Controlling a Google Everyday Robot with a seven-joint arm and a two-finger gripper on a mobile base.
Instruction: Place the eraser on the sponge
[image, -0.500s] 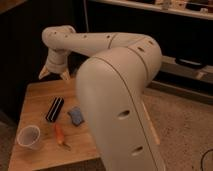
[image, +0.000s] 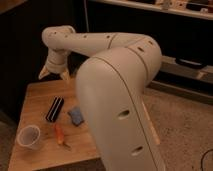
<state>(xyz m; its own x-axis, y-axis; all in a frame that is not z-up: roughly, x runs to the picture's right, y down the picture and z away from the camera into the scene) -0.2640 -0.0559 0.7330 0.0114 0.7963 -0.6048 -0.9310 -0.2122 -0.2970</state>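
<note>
You've got one eraser (image: 54, 109): black oblong with thin white stripes, lying flat just left of the sponge (image: 76, 115). One sponge, one pale cup (image: 28, 136) and one orange carrot-shaped item (image: 60, 135), both in front-left of the sponge. Gripper (image: 54, 76) hangs above and back-left of the sponge, fingers apart, empty. No visible shift since the earlier frame.

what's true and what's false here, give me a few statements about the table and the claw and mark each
1. The eraser lies on the table beside the sponge. True.
2. The claw is shut on the eraser. False: it is open and empty, up above the table's far end.
3. A cup stands near the table's front edge. True.
4. The orange carrot-shaped item sits inside the cup. False: it lies on the table beside the cup.
</note>
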